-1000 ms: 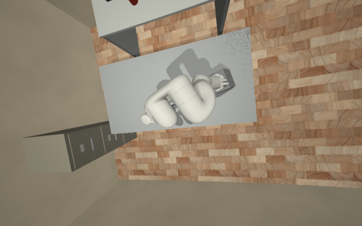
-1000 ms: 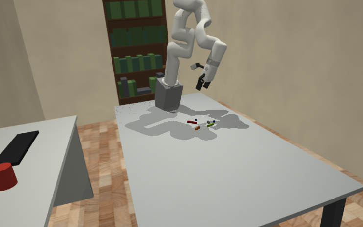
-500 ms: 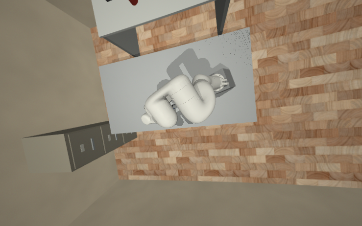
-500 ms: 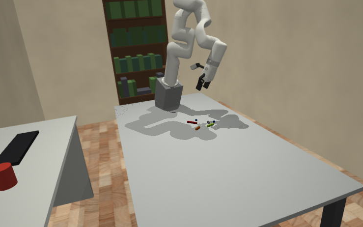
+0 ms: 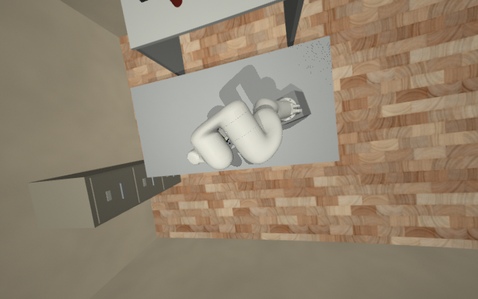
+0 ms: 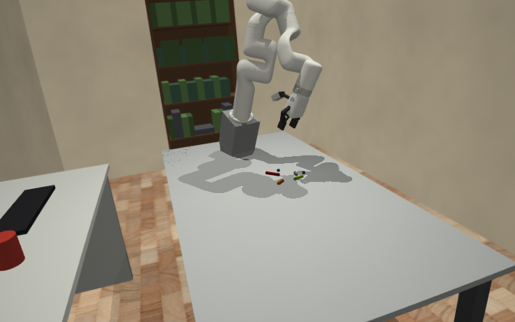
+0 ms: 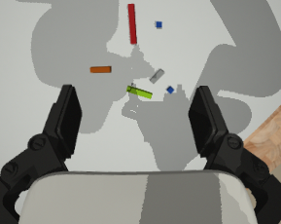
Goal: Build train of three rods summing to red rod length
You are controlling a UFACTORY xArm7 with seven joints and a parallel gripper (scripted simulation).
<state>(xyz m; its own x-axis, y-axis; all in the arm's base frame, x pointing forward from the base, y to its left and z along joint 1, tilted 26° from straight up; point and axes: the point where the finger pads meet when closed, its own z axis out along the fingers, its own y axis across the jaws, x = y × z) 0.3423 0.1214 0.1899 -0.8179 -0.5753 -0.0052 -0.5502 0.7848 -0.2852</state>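
Note:
The red rod (image 7: 132, 24) (image 6: 272, 173) lies flat at the top of the wrist view. One blue rod (image 7: 158, 24) (image 6: 278, 170) lies right of it; another blue rod (image 7: 170, 90) (image 6: 303, 172) lies lower, right of the lime rod. The orange rod (image 7: 100, 69) (image 6: 280, 181) lies crosswise at the left. The grey rod (image 7: 157, 76) (image 6: 295, 173) lies slantwise between the orange rod and the lower blue rod. The lime rod (image 7: 139, 92) (image 6: 298, 177) lies slightly tilted below the grey one. All are apart. My gripper (image 7: 135, 98) (image 6: 287, 125) is open and empty, high above the table.
The arm's shadow covers part of the table (image 6: 331, 240) (image 5: 166, 129) around the rods. A grey base block (image 6: 238, 138) carries the arm. A second table (image 6: 71, 208) with a red cup (image 6: 5, 251) stands beside. The arm hides the rods in the top view.

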